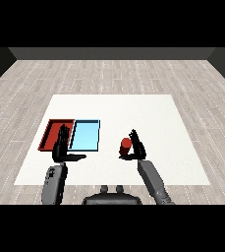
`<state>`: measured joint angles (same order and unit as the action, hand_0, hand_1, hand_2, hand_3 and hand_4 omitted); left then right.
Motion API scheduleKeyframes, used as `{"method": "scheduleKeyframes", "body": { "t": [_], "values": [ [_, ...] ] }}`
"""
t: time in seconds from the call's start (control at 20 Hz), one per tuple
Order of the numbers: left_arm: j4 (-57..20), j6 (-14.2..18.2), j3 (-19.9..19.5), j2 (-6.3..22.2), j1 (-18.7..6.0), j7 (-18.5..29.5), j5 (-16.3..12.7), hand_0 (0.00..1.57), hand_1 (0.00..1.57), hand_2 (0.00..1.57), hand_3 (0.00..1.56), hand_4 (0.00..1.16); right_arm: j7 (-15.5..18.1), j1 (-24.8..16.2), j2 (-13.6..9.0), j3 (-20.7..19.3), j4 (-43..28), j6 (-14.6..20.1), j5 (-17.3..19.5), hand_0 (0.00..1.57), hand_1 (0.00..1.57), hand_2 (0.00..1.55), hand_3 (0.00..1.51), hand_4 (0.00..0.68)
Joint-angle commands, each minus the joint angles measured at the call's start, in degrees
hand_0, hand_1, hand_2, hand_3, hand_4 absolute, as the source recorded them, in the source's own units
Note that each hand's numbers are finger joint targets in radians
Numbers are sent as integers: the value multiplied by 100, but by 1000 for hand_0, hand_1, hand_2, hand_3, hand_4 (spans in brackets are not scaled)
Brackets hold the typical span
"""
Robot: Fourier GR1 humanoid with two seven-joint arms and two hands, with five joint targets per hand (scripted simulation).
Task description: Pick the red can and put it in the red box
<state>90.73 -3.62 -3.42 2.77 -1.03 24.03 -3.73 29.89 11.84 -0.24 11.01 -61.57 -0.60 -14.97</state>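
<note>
A: Where is the red can (126, 145)?
B: Upright on the white table, right of both trays.
A: And the red tray (52, 129)?
B: Flat, touching the blue one's left side

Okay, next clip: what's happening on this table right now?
A two-handed robot is working at a white table. Its right hand is up against a red can standing to the right of the trays, fingers upright beside it; whether it grips the can cannot be told. The left hand is held open over the near edge of the red tray, which lies left of the light blue tray. The can is not in the red tray yet.
</note>
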Motion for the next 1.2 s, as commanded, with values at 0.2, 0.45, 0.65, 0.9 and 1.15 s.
{"method": "scheduleKeyframes", "body": {
  "t": [0.2, 0.45, 0.65, 0.9, 1.15],
  "values": [
    [217, 42, 48, -21, 125, -129, 16, 0, 0, 0, 0, 0, 440, 435, 23, 329, 703, 7, -450, 0, 0, 0, 0, 0],
    [-163, -146, -94, 76, 81, 238, -54, 0, 0, 0, 0, 0, 248, 421, 24, 427, 504, 59, -606, 0, 0, 0, 0, 0],
    [309, -29, -35, 45, 148, -152, -75, 0, 0, 0, 0, 0, -44, 408, 23, 535, 265, 143, -566, 0, 0, 0, 0, 0],
    [65, -1, 15, -61, 62, 52, -20, 0, 0, 0, 0, 0, -446, 459, -2, 228, -33, 150, -297, 0, 0, 0, 0, 0],
    [324, 11, 161, -81, 264, 0, 115, 0, 0, 0, 0, 0, -293, 1039, 23, 724, 846, 1002, -564, 0, 0, 0, 0, 0]
  ]
}}
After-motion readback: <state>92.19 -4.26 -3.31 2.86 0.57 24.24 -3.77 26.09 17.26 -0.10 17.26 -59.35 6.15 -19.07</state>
